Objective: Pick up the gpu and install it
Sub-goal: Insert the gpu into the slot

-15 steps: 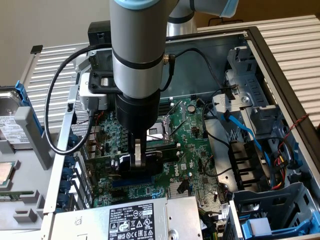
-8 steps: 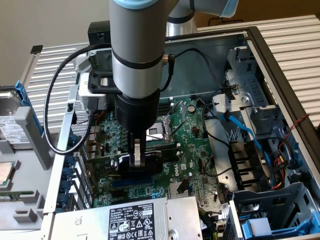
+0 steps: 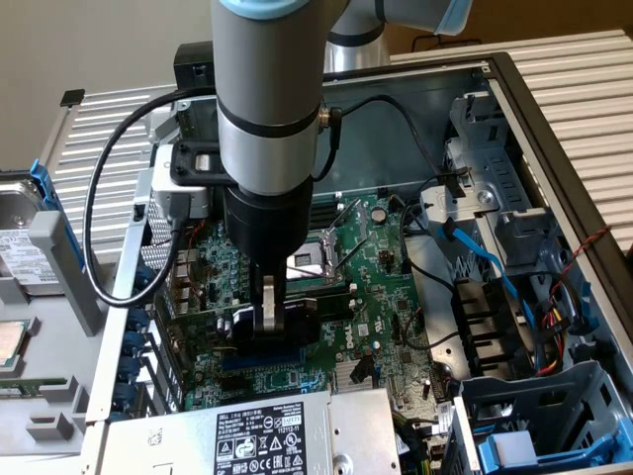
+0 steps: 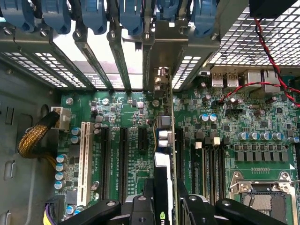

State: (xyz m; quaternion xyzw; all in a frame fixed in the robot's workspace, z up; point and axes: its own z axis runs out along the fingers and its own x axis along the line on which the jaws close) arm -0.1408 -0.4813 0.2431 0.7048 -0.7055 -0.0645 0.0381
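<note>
Between the black fingers [image 4: 140,208] of the hand [image 3: 272,322], low inside the open grey metal computer case [image 3: 396,109], stood the gpu [image 3: 321,307], a small green circuit card with a black fan shroud. The hand [image 4: 164,211] was closed firmly on it, one finger against each face. In the wrist view the gpu [image 4: 163,136] appeared edge-on and upright. It ran straight ahead of the hand over the large green motherboard [image 4: 126,140], in line with one of the long black expansion slots [image 4: 123,159]. Its silver bracket end [image 4: 161,77] lay close to the rear slot openings under the row of blue plastic retention clips [image 4: 131,18]. Whether its lower edge was seated in a slot could not be told. A white expansion slot [image 4: 85,159] lay well off to one side of the hand, and the silver processor socket [image 4: 262,197] sat on the other side. In the exterior view the motherboard [image 3: 386,287] spread beneath the hand, with the processor socket [image 3: 321,257] just behind it. The silver labelled power supply [image 3: 247,440] sat just in front of the hand. A thick black cable [image 3: 94,218] looped away from the arm toward the exterior view's left, and a blue data cable [image 3: 485,257] hung well apart from the hand toward the exterior view's right.
</note>
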